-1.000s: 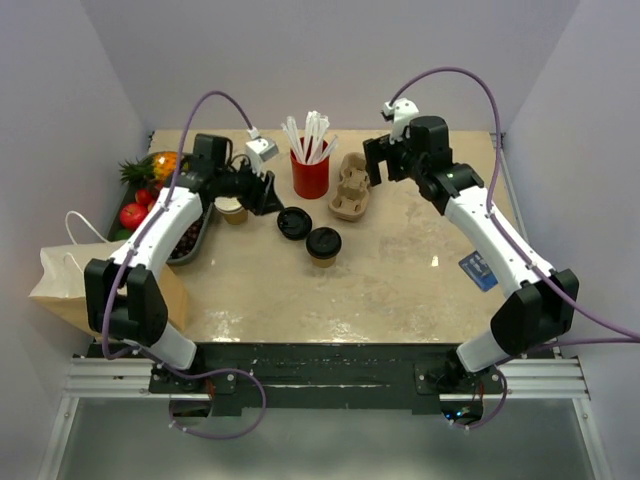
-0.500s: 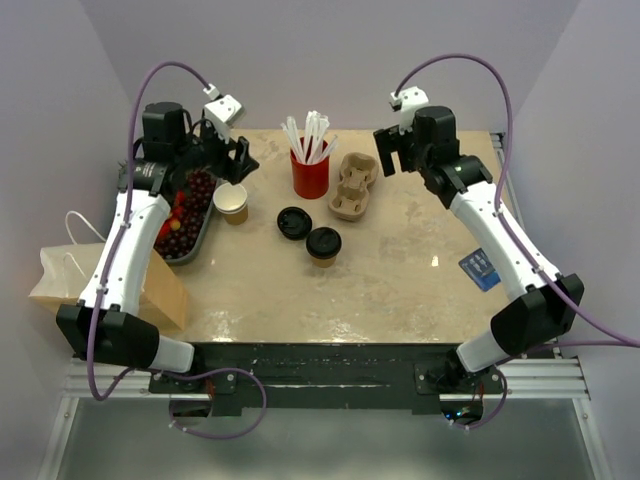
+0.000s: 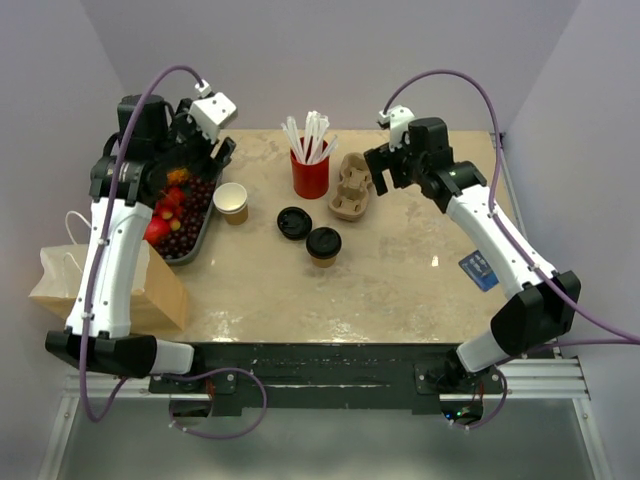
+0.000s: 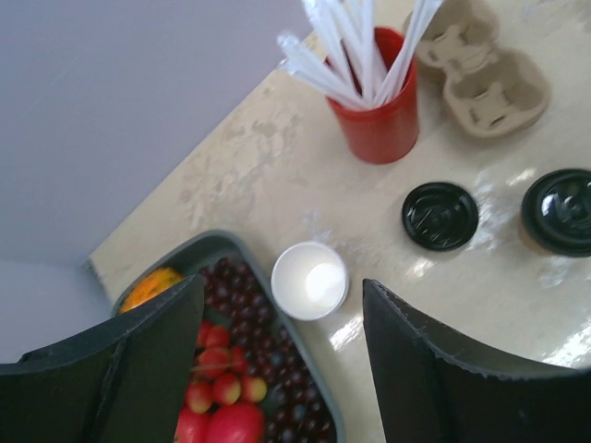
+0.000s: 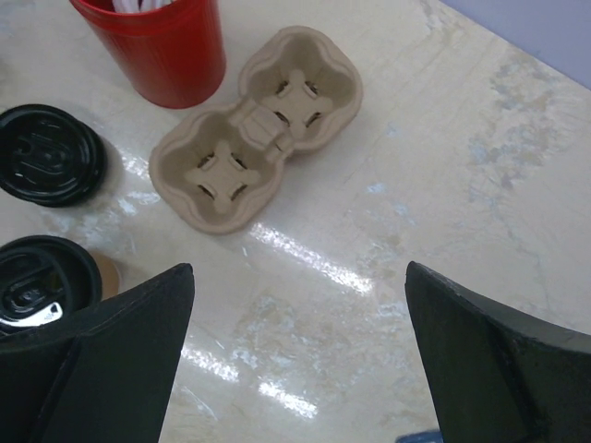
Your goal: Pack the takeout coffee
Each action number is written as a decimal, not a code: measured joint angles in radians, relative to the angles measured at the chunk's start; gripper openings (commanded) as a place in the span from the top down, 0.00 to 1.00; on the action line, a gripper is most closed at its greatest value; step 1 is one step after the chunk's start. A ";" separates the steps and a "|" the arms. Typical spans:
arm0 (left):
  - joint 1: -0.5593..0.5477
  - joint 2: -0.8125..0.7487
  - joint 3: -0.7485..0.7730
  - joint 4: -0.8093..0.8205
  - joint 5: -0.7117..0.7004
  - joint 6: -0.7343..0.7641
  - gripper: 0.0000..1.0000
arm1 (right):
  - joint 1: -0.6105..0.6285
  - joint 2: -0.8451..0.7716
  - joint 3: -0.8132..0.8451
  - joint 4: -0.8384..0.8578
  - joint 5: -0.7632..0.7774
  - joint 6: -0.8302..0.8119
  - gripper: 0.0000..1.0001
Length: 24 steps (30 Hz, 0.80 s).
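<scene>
The takeout coffee (image 3: 323,245), a tan cup under a black lid, stands mid-table; it also shows in the left wrist view (image 4: 560,210) and the right wrist view (image 5: 42,281). My left gripper (image 3: 218,152) hangs open and empty high over the far left corner, above a lidless tan cup (image 3: 231,202) with a white inside (image 4: 309,281). My right gripper (image 3: 378,168) is open and empty above the table, just right of the moulded cup carrier (image 3: 352,186). The coffee lies well to the left of its fingers (image 5: 129,351).
A loose black lid (image 3: 294,222) lies beside the coffee. A red cup of straws (image 3: 310,172) stands at the back. A grey fruit tray (image 3: 203,232) sits at the left edge, with a paper bag (image 3: 60,285) near it. A blue card (image 3: 478,270) lies on the right.
My left arm has drawn back from the lidless cup, rising up and to the left over the fruit tray, and its jaws have spread wider. The right gripper has barely shifted.
</scene>
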 measured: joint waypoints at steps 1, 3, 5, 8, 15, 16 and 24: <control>0.000 -0.018 -0.004 -0.026 -0.037 0.026 0.26 | 0.000 0.000 -0.008 0.011 -0.016 0.008 0.01; 0.000 -0.064 -0.031 -0.071 -0.112 0.062 0.26 | 0.000 0.003 -0.028 0.034 -0.036 0.023 0.01; 0.001 -0.096 -0.043 -0.137 -0.174 0.088 0.26 | 0.000 0.017 -0.037 0.045 -0.045 0.041 0.01; 0.006 -0.126 -0.043 -0.232 -0.252 0.104 0.26 | 0.000 0.045 -0.042 0.060 -0.060 0.062 0.01; 0.023 -0.198 -0.081 -0.318 -0.372 0.071 0.27 | 0.000 0.048 -0.055 0.061 -0.072 0.105 0.01; 0.029 -0.208 -0.082 -0.323 -0.378 0.070 0.27 | 0.000 0.048 -0.053 0.059 -0.074 0.115 0.01; 0.044 -0.277 -0.148 -0.340 -0.440 0.077 0.27 | 0.000 0.048 -0.037 0.055 -0.093 0.170 0.01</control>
